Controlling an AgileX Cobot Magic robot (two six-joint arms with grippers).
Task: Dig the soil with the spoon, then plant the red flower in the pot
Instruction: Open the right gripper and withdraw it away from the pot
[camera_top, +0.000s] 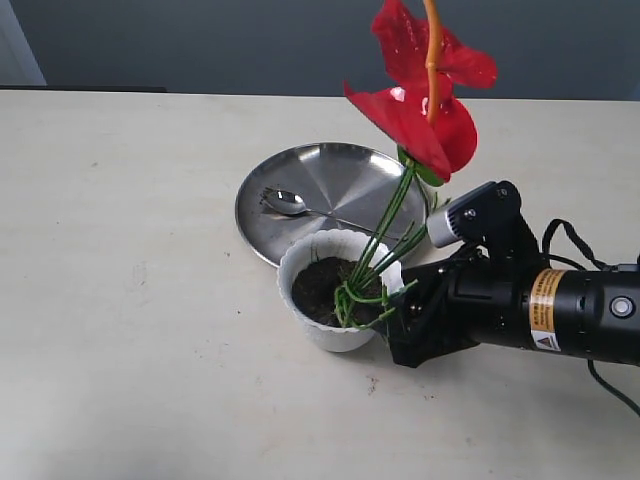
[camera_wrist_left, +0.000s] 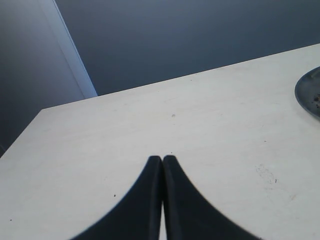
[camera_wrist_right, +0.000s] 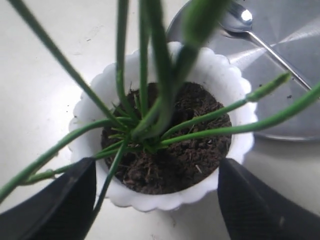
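The red flower (camera_top: 425, 105) stands in the white pot (camera_top: 300, 300), its green stems (camera_wrist_right: 150, 75) rooted in the dark soil (camera_wrist_right: 190, 150). The scalloped pot rim (camera_wrist_right: 165, 202) shows close up in the right wrist view. My right gripper (camera_wrist_right: 157, 192) is open just beside the pot on its right in the exterior view, its two fingers apart and holding nothing. The spoon (camera_top: 290, 204) lies on the steel plate (camera_top: 340, 175) behind the pot. My left gripper (camera_wrist_left: 162, 161) is shut and empty over bare table; it does not show in the exterior view.
The steel plate's edge (camera_wrist_left: 307, 95) shows at the side of the left wrist view, with crumbs of soil on it. A few soil crumbs (camera_top: 372, 382) lie on the table in front of the pot. The right arm (camera_top: 560, 305) stretches in from the right.
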